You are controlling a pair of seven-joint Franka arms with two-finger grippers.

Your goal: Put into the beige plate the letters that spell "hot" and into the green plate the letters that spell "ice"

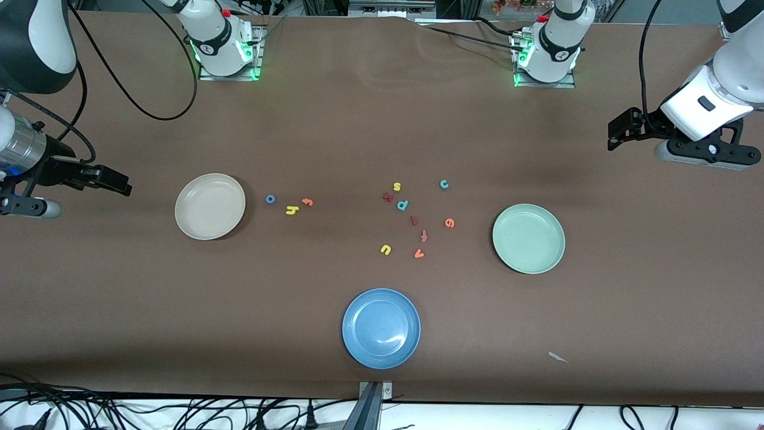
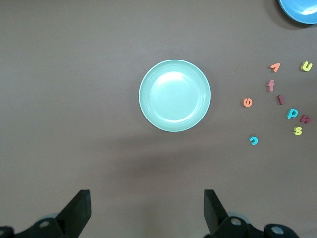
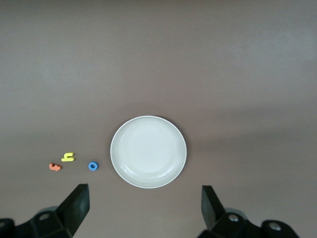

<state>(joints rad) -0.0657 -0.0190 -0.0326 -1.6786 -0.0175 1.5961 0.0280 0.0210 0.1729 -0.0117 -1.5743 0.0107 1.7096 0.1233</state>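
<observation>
The beige plate (image 1: 210, 206) (image 3: 148, 151) lies toward the right arm's end, and beside it are the blue o (image 1: 270, 199), yellow h (image 1: 292, 209) and orange t (image 1: 307, 202). The green plate (image 1: 529, 238) (image 2: 174, 95) lies toward the left arm's end. Teal c (image 1: 444, 184), orange e (image 1: 450, 223) and dark red i (image 1: 414, 220) sit in the loose cluster beside it. My right gripper (image 1: 113, 182) (image 3: 144, 206) hangs open and empty over bare table at its end. The left gripper (image 1: 615, 134) (image 2: 147, 208) does the same at the other end.
A blue plate (image 1: 381, 328) lies nearest the front camera, mid-table. Mixed among the cluster are a yellow s (image 1: 397, 186), teal p (image 1: 403, 205), yellow u (image 1: 385, 249), orange v (image 1: 419, 254) and red-orange f (image 1: 424, 236). A paper scrap (image 1: 557, 356) lies near the front edge.
</observation>
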